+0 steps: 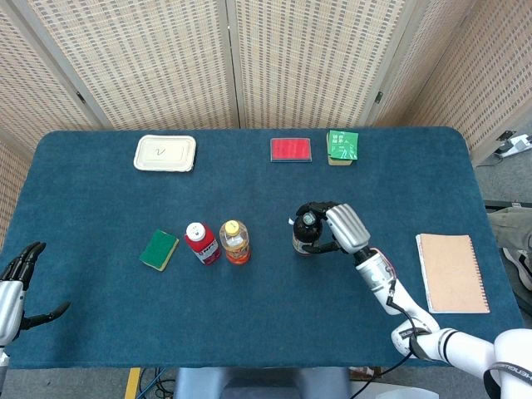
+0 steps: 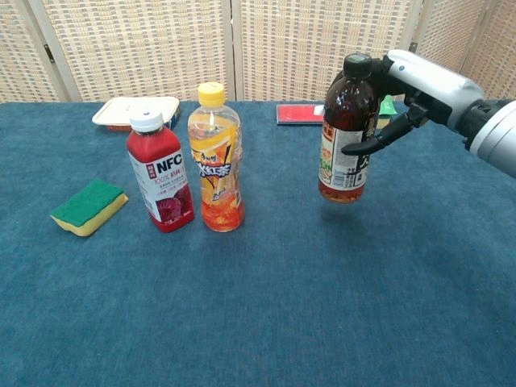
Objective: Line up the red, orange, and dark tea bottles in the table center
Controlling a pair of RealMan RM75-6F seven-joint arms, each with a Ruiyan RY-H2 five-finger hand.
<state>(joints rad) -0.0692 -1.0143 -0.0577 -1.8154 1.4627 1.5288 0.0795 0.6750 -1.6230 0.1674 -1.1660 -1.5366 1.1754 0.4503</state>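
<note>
The blue cloth (image 2: 266,322) lies nearest the camera; it covers the whole table and looks like short felt. On it, the green sponge (image 2: 89,206) with a yellow underside lies at the left, just beside the red bottle (image 2: 165,175). The orange bottle (image 2: 216,161) stands upright close to the red bottle (the chest view cannot tell me if they touch). The dark tea bottle (image 2: 347,133) is well apart to their right, upright, and the right hand (image 2: 407,89) grips it around the upper part; its base seems a little above the cloth.

The left hand (image 1: 18,283) shows only in the head view, at the left edge of the table, with fingers spread and holding nothing.

Toward the far edge lie a white tray (image 1: 165,153), a red flat box (image 1: 291,150) and a green packet (image 1: 342,145). A tan notebook (image 1: 453,273) lies at the right side. Behind the table stands a woven folding screen (image 1: 274,58).
</note>
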